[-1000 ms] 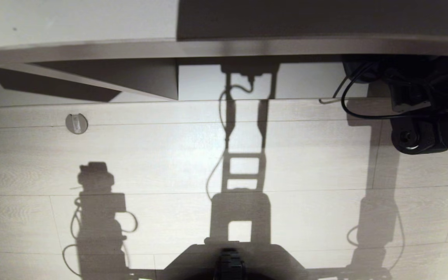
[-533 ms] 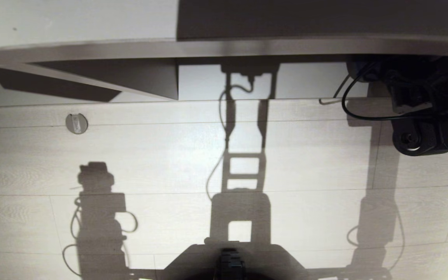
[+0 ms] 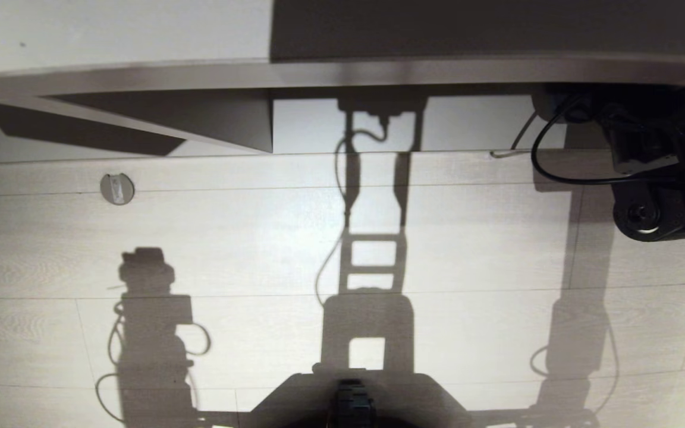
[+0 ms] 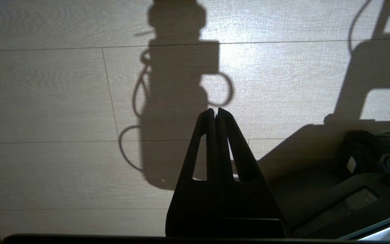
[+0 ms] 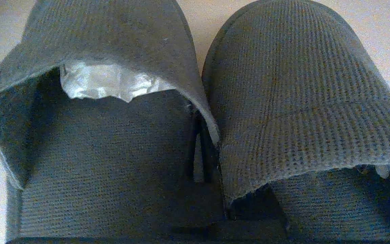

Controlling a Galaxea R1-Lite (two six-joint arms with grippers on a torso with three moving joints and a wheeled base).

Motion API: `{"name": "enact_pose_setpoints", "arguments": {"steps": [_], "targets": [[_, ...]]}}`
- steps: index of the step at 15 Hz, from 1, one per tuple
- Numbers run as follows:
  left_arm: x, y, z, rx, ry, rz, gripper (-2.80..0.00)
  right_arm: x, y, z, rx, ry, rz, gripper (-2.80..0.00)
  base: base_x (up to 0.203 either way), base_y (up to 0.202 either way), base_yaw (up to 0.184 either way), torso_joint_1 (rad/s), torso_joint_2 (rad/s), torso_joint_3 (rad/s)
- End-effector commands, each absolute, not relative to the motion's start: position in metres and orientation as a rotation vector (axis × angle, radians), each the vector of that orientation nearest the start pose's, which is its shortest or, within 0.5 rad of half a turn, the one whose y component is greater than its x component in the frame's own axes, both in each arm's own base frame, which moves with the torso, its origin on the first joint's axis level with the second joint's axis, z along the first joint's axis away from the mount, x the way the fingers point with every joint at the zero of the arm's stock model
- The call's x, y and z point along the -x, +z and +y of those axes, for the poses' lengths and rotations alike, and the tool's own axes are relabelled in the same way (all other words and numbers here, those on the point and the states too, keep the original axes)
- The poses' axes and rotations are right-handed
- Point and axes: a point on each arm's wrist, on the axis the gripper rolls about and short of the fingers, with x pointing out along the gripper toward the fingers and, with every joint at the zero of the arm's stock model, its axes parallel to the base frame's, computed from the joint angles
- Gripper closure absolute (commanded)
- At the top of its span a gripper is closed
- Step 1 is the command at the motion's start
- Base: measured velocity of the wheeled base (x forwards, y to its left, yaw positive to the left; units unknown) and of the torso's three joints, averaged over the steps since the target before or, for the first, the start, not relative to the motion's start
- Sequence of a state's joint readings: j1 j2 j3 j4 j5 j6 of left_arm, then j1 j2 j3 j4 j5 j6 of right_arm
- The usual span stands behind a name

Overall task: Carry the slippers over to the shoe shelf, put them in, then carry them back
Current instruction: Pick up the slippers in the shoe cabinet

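The right wrist view is filled by the slippers, dark grey knit, lying side by side with toes pointing away: one slipper (image 5: 107, 44) with a crumpled pale stuffing in its opening, the other (image 5: 283, 84) beside it. My right gripper (image 5: 205, 128) is shut on their adjoining inner edges, one finger (image 5: 195, 149) showing inside the first slipper and the other hidden under the second one's upper. In the head view my right arm (image 3: 651, 178) reaches under the top board of the shoe shelf (image 3: 342, 71), hiding the slippers there. The left gripper (image 4: 215, 112) hangs shut and empty over the floor.
The shelf's vertical divider (image 3: 262, 125) stands left of centre. A round metal floor fitting (image 3: 117, 189) lies on the pale plank floor. A black cable (image 3: 550, 172) loops off the right arm. My base (image 3: 351, 404) is at the near edge.
In the head view the right arm and its cable have shifted a little to the right and towards me. Nothing else has moved.
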State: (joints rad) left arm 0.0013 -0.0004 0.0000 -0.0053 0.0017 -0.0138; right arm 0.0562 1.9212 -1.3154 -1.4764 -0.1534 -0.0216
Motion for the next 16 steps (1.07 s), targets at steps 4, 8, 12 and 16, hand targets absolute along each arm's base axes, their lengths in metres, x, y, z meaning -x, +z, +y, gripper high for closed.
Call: {"name": "enact_pose_setpoints", "arguments": {"steps": [4, 8, 12, 16], "targets": [[0.023, 0.076, 0.000, 0.014, 0.003, -0.006, 0.00, -0.310, 0.346, 0.014, -0.090, -0.095, -0.915, 0.00, 0.000, 0.000, 0.000, 0.000, 0.00, 0.000], [0.023, 0.076, 0.000, 0.014, 0.003, -0.006, 0.00, -0.291, 0.331, 0.015, -0.079, -0.089, -0.828, 0.00, 0.000, 0.000, 0.000, 0.000, 0.00, 0.000], [0.023, 0.076, 0.000, 0.014, 0.003, -0.006, 0.00, -0.260, 0.316, 0.018, -0.069, -0.069, -0.696, 0.00, 0.000, 0.000, 0.000, 0.000, 0.00, 0.000], [0.023, 0.076, 0.000, 0.014, 0.003, -0.006, 0.00, -0.207, 0.322, 0.020, -0.078, -0.045, -0.703, 0.00, 0.000, 0.000, 0.000, 0.000, 0.00, 0.000]]}}
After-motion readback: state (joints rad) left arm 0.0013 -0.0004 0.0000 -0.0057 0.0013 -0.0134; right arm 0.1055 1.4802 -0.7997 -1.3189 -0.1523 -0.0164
